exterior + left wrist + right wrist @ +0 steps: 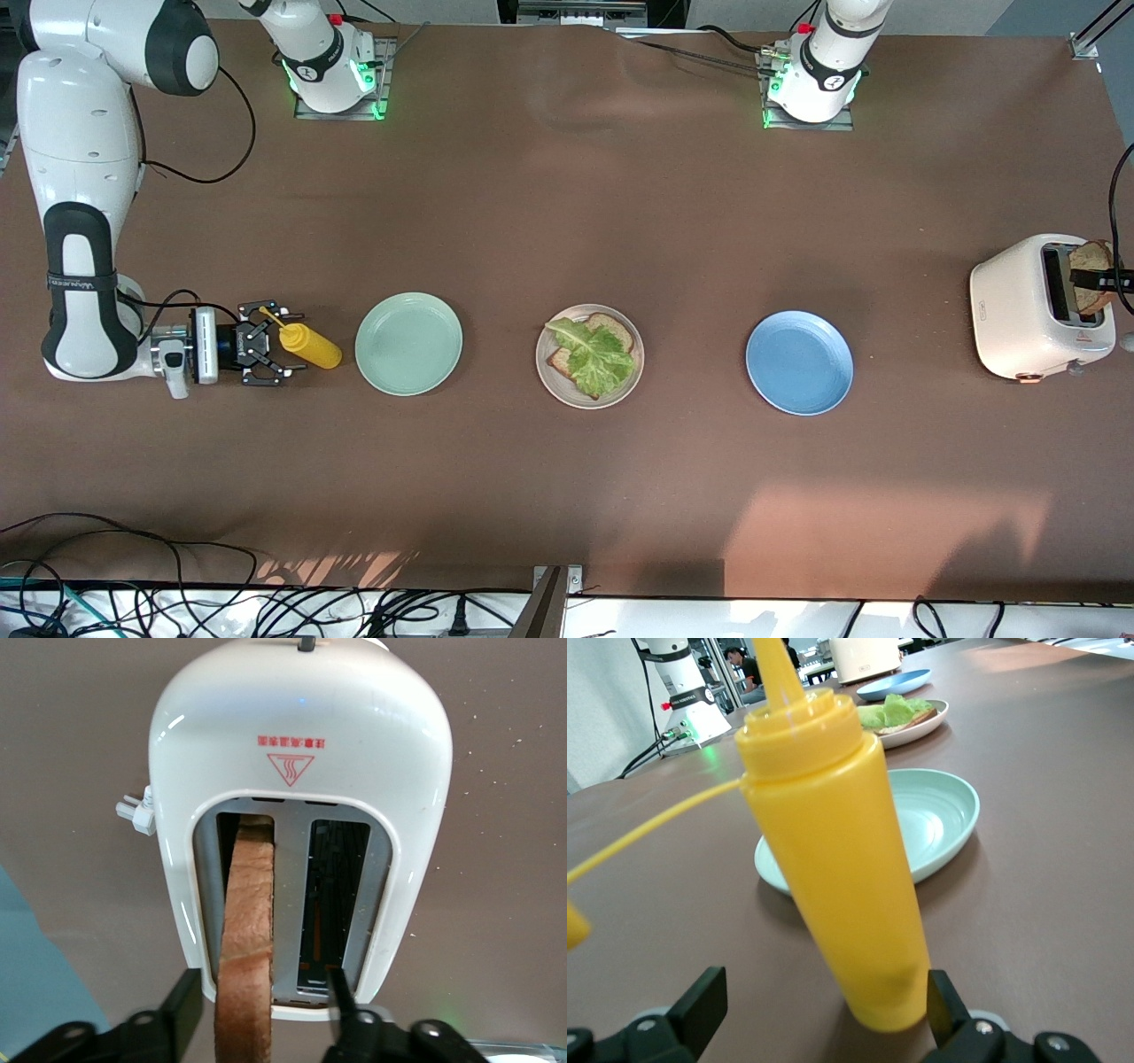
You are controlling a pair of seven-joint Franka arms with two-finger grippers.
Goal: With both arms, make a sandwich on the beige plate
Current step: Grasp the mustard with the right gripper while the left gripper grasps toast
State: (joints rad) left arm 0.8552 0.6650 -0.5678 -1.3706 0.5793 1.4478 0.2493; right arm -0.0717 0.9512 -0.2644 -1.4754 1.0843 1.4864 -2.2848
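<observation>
The left gripper [257, 1028] straddled the toast slice [248, 939] standing in the toaster [301, 753], fingers seemingly not yet pinching. The right gripper [819, 1010] stood spread around the mustard bottle [833, 868] beside the mint plate [408, 343]. The sandwich [592, 350], toast under lettuce, lay on the beige plate [554, 379] well away from the toaster. A loose grip could let the slice slip.

Setting was a robotics lab: two white arm bases [335, 66] were bolted to a brown-covered table [567, 496], loose cables [177, 594] trailed along the table's camera-side edge, and another robot arm [678, 682] stood farther off.
</observation>
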